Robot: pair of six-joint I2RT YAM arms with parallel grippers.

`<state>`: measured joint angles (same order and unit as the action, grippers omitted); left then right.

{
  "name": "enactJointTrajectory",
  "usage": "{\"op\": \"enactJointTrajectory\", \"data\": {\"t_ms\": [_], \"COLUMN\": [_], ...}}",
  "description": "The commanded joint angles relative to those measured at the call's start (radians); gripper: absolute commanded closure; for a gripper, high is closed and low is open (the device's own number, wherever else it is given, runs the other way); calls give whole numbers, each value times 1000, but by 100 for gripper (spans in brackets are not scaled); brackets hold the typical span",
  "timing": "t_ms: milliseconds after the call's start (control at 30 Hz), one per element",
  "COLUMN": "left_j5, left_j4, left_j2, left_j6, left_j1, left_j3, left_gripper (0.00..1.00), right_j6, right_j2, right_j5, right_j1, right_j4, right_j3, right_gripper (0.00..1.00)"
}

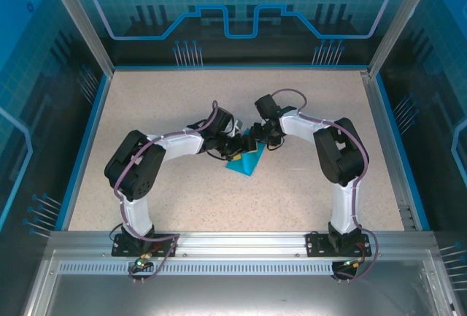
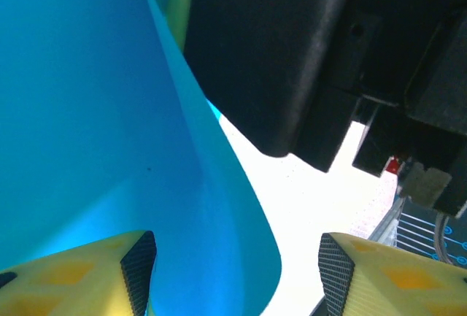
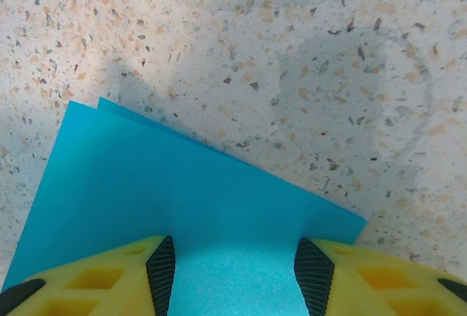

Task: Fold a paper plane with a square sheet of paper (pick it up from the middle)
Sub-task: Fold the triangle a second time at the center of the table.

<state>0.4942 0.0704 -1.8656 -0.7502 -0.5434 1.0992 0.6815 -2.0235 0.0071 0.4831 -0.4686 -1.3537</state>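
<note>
Speckled table [image 1: 160,104], blue-edged, standing inside a glazed enclosure [image 1: 241,9]. The left arm [image 1: 139,170] and right arm [image 1: 339,155] bend inward, and their wrists meet near the table's middle.

The sheet of paper [image 1: 246,163], cyan, sits just under the two wrists. It is folded over; the right wrist view shows two layered edges at its far corner. That part lies flat on the table, while another part curls upward in the left wrist view.

Left gripper [image 2: 237,261]: jaws apart, nothing clamped, the curled paper standing between the fingers, close to one.

Right gripper [image 3: 237,268]: jaws apart, straddling the flat paper, not pinching it.
</note>
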Motion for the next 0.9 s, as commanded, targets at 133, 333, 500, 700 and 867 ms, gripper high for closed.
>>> {"op": "enactJointTrajectory", "data": {"t_ms": [133,333,500,700,867], "left_j5": [-9,34,51,99,55], "left_j4": [-30,0,46,87,198], "left_j2": [-23,0,37,94,146], "left_j6": [81,107,137,129,124], "left_j1": [32,34,33,32,30], "left_j3": [-1,-18,-42,-90,-102], "left_gripper": [38,38,39,42,51], "right_j6": [13,15,13,16,18], "right_j2": [-90,-92,-93,-95,-98], "right_j5": [-40,-40,-40,-45,-50], "right_j1": [-8,-10,-10,-9,-9], "right_j4": [-44,-45,-46,-45,-46], "right_j3": [40,38,37,34,28], "right_gripper": [48,48,48,48,48]}}
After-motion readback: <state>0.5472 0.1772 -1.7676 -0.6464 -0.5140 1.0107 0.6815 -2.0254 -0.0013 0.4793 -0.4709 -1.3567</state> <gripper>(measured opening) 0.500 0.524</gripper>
